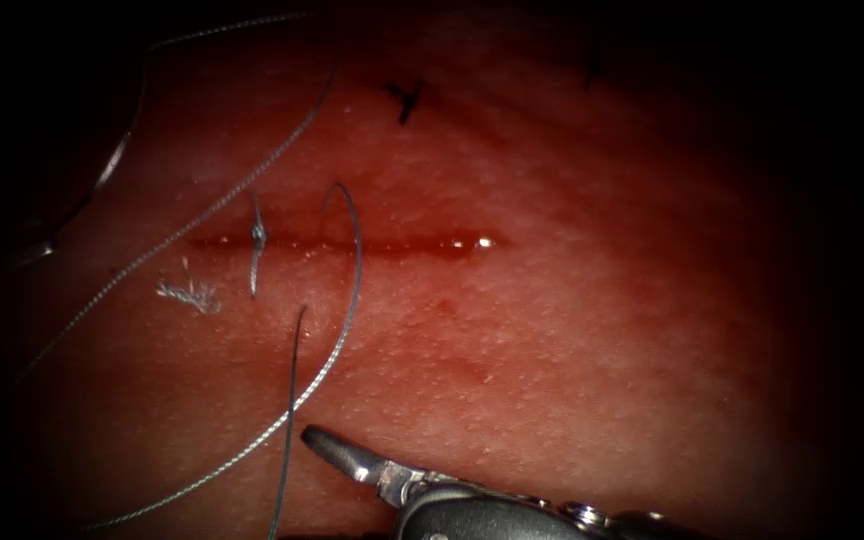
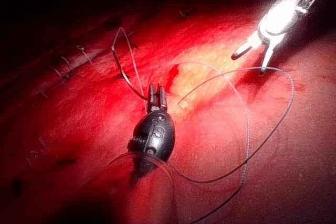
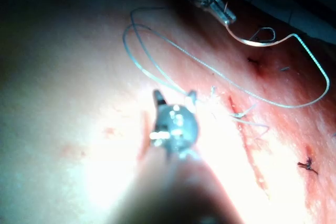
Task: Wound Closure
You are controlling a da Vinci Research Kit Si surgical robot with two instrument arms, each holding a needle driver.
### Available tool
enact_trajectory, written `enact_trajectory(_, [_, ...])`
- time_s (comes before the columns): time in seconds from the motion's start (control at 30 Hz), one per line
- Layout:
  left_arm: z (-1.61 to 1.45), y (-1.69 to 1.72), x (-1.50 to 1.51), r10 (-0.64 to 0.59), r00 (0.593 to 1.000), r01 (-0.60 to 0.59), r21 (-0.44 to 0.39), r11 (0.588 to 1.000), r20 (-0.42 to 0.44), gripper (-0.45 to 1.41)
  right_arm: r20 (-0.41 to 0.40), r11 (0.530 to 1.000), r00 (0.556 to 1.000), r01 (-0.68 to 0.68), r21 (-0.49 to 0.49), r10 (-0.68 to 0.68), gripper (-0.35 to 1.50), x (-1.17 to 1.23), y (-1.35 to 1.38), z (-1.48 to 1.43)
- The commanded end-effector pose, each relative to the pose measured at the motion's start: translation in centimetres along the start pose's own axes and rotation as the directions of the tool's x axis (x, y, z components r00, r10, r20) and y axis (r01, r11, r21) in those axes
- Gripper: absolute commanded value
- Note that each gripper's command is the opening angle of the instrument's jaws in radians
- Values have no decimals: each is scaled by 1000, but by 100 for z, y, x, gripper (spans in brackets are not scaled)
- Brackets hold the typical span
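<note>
R arm comes in low from the near edge of the endoscope view, shaft lying almost flat over the tissue (image 1: 572, 330). R tool (image 3: 174, 96) has its jaws apart and holds nothing, hovering on the near side of the cut (image 1: 352, 243).

L arm sits far L of the cut. L tool (image 2: 156, 96) is clamped on the needle (image 2: 123, 74) near one end of its curve; can't tell which end. Needle is a thin dark arc, up off the tissue, not in it.

Thread (image 1: 352, 270) is fine, grey and twisted. It runs in wide loose loops over the tissue and crosses the cut.

Cut is a narrow straight slit, wet and glossy w/ red fluid. One stitch (image 1: 257, 240) crosses its L end, w/ a frayed thread end (image 1: 192, 295) just beside it. Tissue is pale pink w/ a pebbled surface.
</note>
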Motion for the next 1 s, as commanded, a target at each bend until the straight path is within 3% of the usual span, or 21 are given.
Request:
enact_trajectory(0.03, [8, 1, -2, 1, 1000, -1, 0, 1000, -3, -45, -9, 1000, 1000, -12, -25, 11, 118, 1, 24, 12])
enact_trajectory(0.3, [8, 1, -2, 1, 1000, -1, 0, 1000, -3, -45, 11, 997, 1000, 20, -78, -19, 103, -1, 79, 20])
enact_trajectory(0.5, [8, 1, -2, 1, 1000, -1, 0, 1000, -3, -45, 107, 995, 993, 50, -88, -40, 98, -8, 111, 31])
enact_trajectory(0.63, [8, 1, -2, 1, 1000, -1, 0, 1000, -3, -45, 177, 995, 982, 76, -60, -65, 98, -21, 130, 61])
enact_trajectory(0.8, [8, 0, -2, 1, 1000, -1, -1, 1000, -3, -45, 231, 996, 970, 90, -25, -82, 99, -46, 134, 77])
enact_trajectory(1.0, [7, 0, -3, 1, 1000, -1, -1, 1000, -3, -45, 305, 990, 942, 126, 66, -140, 99, -84, 118, 86])
